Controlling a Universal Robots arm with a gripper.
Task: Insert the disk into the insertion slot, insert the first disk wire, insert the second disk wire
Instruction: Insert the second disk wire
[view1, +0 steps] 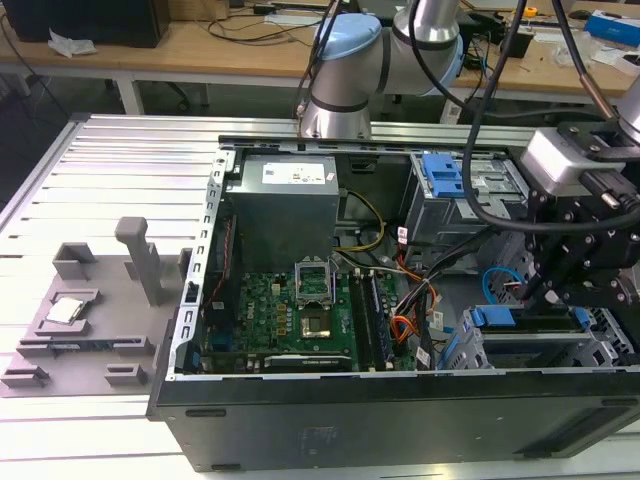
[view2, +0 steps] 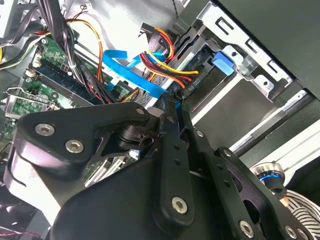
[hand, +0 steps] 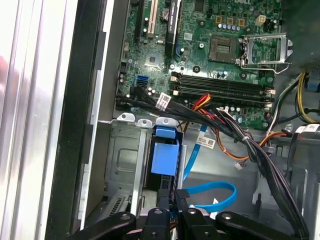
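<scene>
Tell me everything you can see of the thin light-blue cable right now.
The second disk wire is a thin, flat, glossy light-blue cable. In the first wrist view it curves in a flat loop over the grey case floor beside the drive cage, one run rising toward the motherboard, with a white tag on it. Its near end sits at the gripper; whether it is plugged in is hidden.

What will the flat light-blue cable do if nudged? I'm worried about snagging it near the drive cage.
The flat light-blue cable lies in a loose loop, so it is probably floppy and light, likely to bend aside rather than resist. Being thin, it may kink if pressed hard. It runs close beside the red and orange wires, so it could catch on them.
</scene>
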